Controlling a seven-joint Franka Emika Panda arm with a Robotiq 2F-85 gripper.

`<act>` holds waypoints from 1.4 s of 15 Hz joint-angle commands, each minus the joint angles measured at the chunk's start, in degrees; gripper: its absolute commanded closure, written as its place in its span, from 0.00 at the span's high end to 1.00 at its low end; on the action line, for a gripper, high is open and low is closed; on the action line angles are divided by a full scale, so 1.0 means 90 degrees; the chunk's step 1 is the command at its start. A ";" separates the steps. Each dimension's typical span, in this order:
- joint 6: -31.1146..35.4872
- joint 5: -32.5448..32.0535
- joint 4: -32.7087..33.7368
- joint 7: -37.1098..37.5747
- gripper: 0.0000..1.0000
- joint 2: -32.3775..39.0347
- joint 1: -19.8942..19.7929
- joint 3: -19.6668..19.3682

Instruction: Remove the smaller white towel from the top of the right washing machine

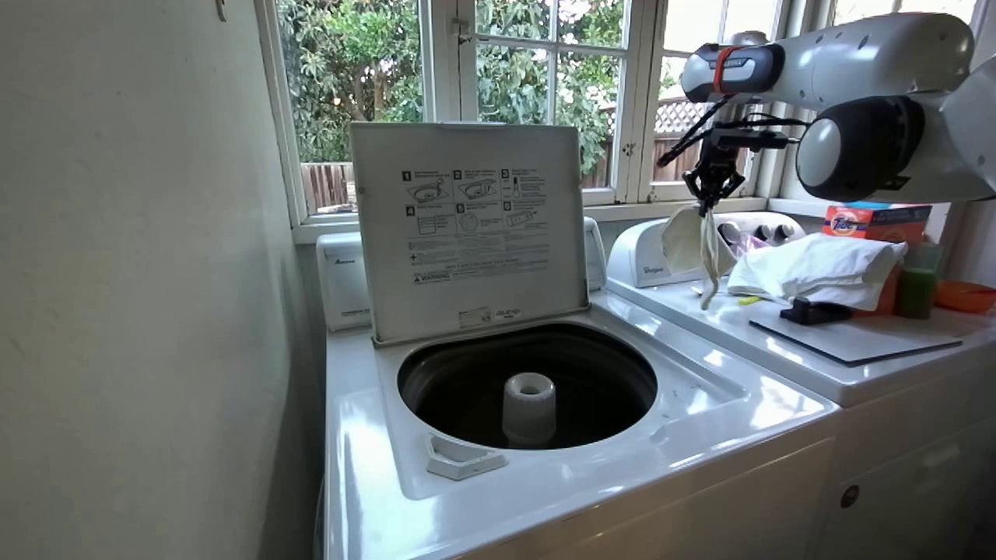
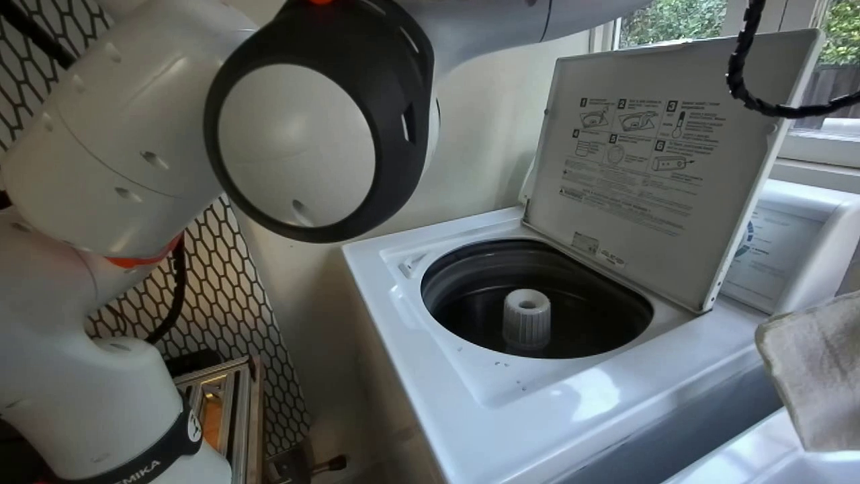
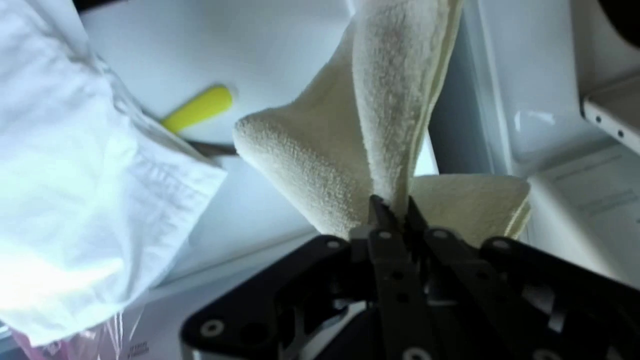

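Observation:
The smaller white towel (image 1: 685, 241) is cream-coloured and hangs folded from my gripper (image 1: 705, 208), above the back of the right washing machine (image 1: 727, 320). In an exterior view, the towel's lower part (image 2: 816, 376) shows at the right edge; the gripper is out of that view. In the wrist view, the gripper fingers (image 3: 391, 207) are shut on a pinched fold of the towel (image 3: 320, 155), with flaps spreading on both sides. The machine's flat white top (image 3: 240, 195) shows beneath. A larger white cloth (image 1: 817, 268) lies on that top, also visible in the wrist view (image 3: 75, 175).
The left washer (image 1: 576, 482) has its lid (image 1: 467, 233) upright and its dark tub (image 1: 591, 404) open. On the right machine are a Tide box (image 1: 878, 222), a green-filled container (image 1: 917, 288), an orange bowl (image 1: 965, 295), a flat board (image 1: 864, 338) and a yellow-handled tool (image 3: 197, 109).

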 commanded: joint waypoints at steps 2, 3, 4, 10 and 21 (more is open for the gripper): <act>-0.1450 0.0073 0.0064 0.0060 0.02 0.0246 -0.0097 -0.0115; -0.1672 0.0021 0.0110 0.0102 0.02 0.0325 -0.0091 -0.0176; -0.1785 0.0000 0.0143 0.0207 0.02 0.0436 -0.0098 -0.0230; -0.1380 -0.0145 0.0287 0.0495 0.40 0.0823 -0.0065 -0.0510; -0.0792 -0.0108 0.0061 0.0281 0.98 -0.0185 0.0228 -0.0413</act>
